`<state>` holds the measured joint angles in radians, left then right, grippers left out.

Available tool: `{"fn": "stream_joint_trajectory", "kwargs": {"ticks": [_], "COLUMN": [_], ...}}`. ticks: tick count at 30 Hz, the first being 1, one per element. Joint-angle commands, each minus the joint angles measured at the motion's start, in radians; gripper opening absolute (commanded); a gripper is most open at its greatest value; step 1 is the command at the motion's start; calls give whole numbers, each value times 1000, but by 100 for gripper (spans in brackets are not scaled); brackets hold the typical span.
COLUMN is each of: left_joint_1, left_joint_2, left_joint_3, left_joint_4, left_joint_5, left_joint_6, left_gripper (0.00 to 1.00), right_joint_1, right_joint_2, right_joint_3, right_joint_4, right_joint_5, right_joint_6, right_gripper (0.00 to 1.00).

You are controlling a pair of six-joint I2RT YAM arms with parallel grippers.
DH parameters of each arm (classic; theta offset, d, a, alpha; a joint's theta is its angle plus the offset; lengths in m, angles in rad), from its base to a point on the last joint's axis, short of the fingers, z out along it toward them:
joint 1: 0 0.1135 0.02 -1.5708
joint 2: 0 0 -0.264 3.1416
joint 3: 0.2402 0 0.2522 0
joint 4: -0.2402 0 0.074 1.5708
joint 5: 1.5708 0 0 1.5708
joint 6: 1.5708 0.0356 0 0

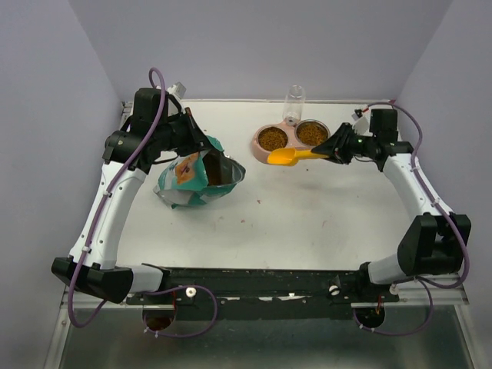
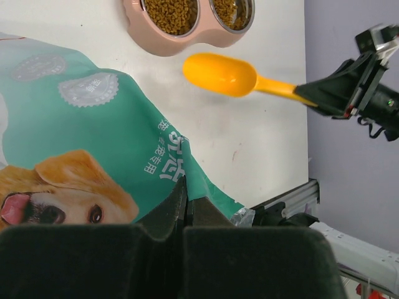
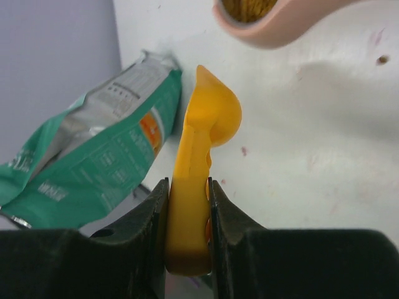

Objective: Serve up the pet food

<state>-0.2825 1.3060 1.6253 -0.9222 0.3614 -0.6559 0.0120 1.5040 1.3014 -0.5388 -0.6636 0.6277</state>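
Seemingly near done: well left of the pink double bowl [image 1: 260, 151] the left gripper [image 2: 186, 208] pinches the rim of the teal bag [image 1: 191, 183], just in front of that bowl the right gripper [image 3: 187, 190] clamps the empty-looking orange scoop [image 1: 285, 157], and pet food [image 1: 271, 139] fills both its cups.

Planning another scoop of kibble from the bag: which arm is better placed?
Right, probably. The right gripper clamps the orange scoop by the pink bowl; the left gripper pinches the teal bag's edge, so it is occupied.
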Motion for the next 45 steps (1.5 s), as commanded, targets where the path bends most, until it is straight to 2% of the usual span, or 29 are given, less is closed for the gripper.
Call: {"fn": "stream_joint_trajectory", "kwargs": {"ticks": [1,7,14,16,21,25,28,31,33,37,42,45], "left_joint_1": [3,3,3,3,3,3,3,5,5,5,5,5], "left_joint_2": [-59,-68,-79,-80,-82,-83,-85,-85,-85,-76,-76,-76], "left_joint_3": [16,-1,-5,-1,2,5,7,7,10,15,18,18], "left_joint_4": [98,115,111,109,106,103,100,97,95,95,95,92], "left_joint_5": [83,88,91,91,90,88,82,79,82,90,90,91], "left_joint_6": [-25,-42,-48,-45,-44,-44,-39,-37,-37,-37,-34,-33], "left_gripper": [0,0,0,0,0,0,0,0,0,0,0,0], "right_joint_1": [-1,-6,-4,-40,-69,-96,-115,-113,-115,-116,-115,-116], "right_joint_2": [-83,-87,-44,-24,64,120,136,150,160,199,206,220], "right_joint_3": [-226,-419,-537,-574,-689,-732,-740,-702,-691,-717,-720,-683], "right_joint_4": [328,428,585,628,879,993,930,716,645,681,677,608], "right_joint_5": [-283,-274,-274,-275,-303,-332,-286,-190,-143,-137,-96,-59], "right_joint_6": [190,168,145,144,213,236,158,-9,-86,-74,-65,-94], "right_gripper": [1,1,1,1,1,4,10,13,17,22,39,48]}}
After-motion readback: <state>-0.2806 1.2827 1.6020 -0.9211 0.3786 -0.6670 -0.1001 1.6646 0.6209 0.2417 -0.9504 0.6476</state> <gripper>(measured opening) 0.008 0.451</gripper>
